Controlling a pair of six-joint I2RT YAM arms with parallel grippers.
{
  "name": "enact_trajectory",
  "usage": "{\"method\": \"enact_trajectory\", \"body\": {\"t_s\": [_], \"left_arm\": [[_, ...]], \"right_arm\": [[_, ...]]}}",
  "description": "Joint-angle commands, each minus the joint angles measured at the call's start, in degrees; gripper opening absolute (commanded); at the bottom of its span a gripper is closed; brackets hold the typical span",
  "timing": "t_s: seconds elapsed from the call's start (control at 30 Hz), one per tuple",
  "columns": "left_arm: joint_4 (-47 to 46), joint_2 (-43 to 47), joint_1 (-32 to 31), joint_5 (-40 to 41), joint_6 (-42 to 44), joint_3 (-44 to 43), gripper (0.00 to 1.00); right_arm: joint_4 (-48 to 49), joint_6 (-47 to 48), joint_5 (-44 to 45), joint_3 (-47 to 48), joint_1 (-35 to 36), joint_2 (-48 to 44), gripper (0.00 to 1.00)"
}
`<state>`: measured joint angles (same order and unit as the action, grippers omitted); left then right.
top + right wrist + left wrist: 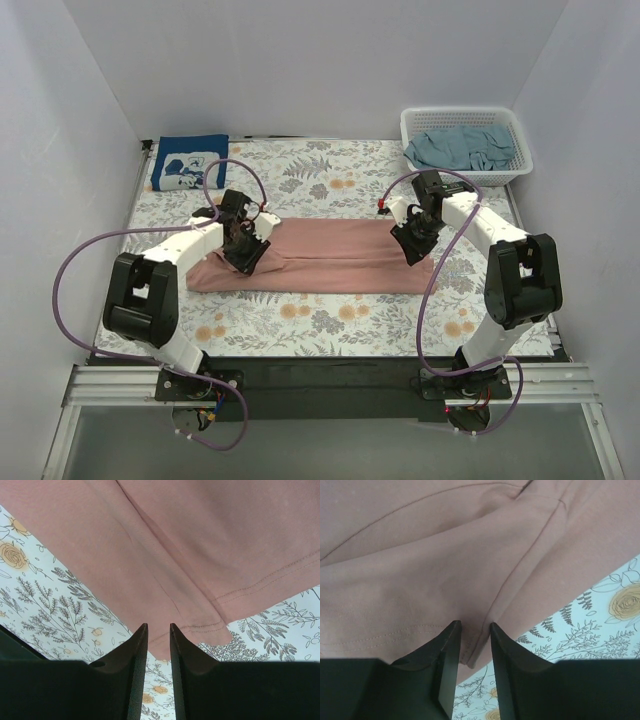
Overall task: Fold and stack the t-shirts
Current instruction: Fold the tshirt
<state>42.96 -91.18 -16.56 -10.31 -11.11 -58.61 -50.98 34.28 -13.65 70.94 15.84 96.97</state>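
**Q:** Firstly, what cannot be made out?

**A:** From overhead, the left gripper (245, 258) and right gripper (412, 248) stand at opposite ends of the dusty-pink t-shirt (330, 255), and their own bodies hide the fingertips. Each wrist view shows the jaws only narrowly parted, with a fold or hem of the shirt running up to the gap. Whether cloth is pinched there or merely lies beneath, I cannot tell for the left side; on the right it merely lies beneath. Both wrist views also cut the shirt off at the frame edges.

**Q:** How does the shirt look?

**A:** It is a long flat band, folded lengthwise, lying across the middle of the floral table cloth (330, 170). Close up, it shows plain pink faces, seams and a double-stitched hem.

**Q:** What does the overhead view add?

**A:** It shows the navy t-shirt (190, 162), folded square at the far left corner, its white print too small to read. It also shows the grey-teal t-shirt (462, 148), crumpled in the white basket (470, 178) at the far right. Neither appears in the wrist views, which give only pink fabric and the flowered cloth beneath.
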Motion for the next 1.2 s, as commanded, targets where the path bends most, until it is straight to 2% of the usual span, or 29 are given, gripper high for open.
{"method": "enact_trajectory", "body": {"t_s": [0.0,0.13,0.2,0.23,0.3,0.63,0.97,1.0,1.1,1.17], "left_arm": [[-1.30,-1.36,-0.58,1.69,-0.14,-2.03,0.27],[-1.04,-2.86,-1.37,2.13,0.22,-2.65,0.22],[-0.95,-3.13,-1.64,1.78,0.30,-3.35,0.15],[-1.04,-3.22,-1.72,1.52,0.04,-3.61,0.07],[-1.12,-3.31,-1.72,0.82,-0.57,-5.10,0.00],[-1.04,-10.33,-1.81,-2.09,-5.84,-16.78,0.00],[-5.69,-16.14,-2.25,-3.22,-11.39,-22.95,0.00],[-5.69,-16.31,-2.51,-3.66,-10.69,-22.95,0.07],[-5.87,-15.97,-3.75,-3.14,-9.54,-22.60,0.19],[-6.74,-13.43,-3.57,-2.79,-10.07,-21.81,0.31]], "right_arm": [[0.36,0.08,-0.33,0.69,0.25,0.15,0.30],[0.62,0.43,0.11,0.61,0.25,0.24,0.30],[0.71,0.52,0.20,0.34,0.25,0.24,0.30],[0.88,0.52,0.20,0.26,0.25,0.24,0.30],[0.97,0.61,0.20,0.08,0.25,0.33,0.30],[1.32,0.70,0.29,0.17,0.25,0.85,0.30],[1.32,0.87,0.03,0.17,0.34,1.64,0.30],[1.32,0.79,-0.15,0.08,0.25,1.73,0.30],[1.24,0.70,-0.76,0.52,0.25,1.82,0.30],[1.24,0.44,-1.55,0.78,0.25,1.56,0.30]]}}
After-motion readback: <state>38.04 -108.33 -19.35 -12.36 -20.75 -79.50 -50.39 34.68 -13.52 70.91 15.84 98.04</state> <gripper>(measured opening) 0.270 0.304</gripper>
